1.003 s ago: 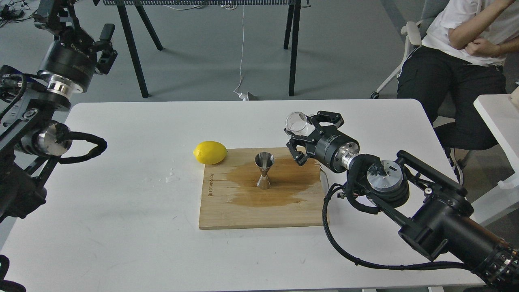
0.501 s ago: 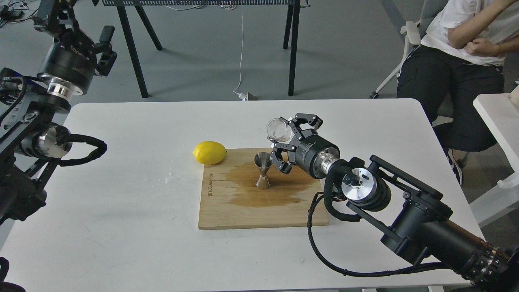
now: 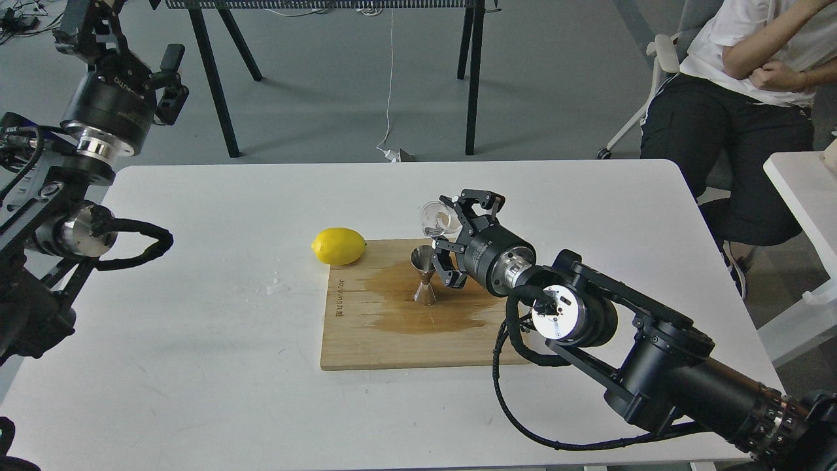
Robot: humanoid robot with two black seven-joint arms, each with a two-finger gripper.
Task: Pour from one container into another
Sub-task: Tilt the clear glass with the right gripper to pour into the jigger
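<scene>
The steel jigger (image 3: pixel 424 273) stands upright on the wooden board (image 3: pixel 392 333), in the middle of a dark wet stain. My right gripper (image 3: pixel 447 227) is shut on the small clear cup (image 3: pixel 435 218), which is tipped on its side with its mouth facing left, just above and right of the jigger's mouth. The cup looks empty, and no stream shows. My left gripper (image 3: pixel 124 39) is raised far at the upper left, off the table; its fingers are spread wide open.
A yellow lemon (image 3: pixel 338 246) lies at the board's far left corner. A small puddle (image 3: pixel 277 286) is on the white table (image 3: pixel 196 366) left of the board. A seated person (image 3: pixel 745 98) is beyond the table's far right corner.
My right arm has carried the clear cup leftward and slightly down, from a little farther right to just above the jigger. The left arm has barely moved.
</scene>
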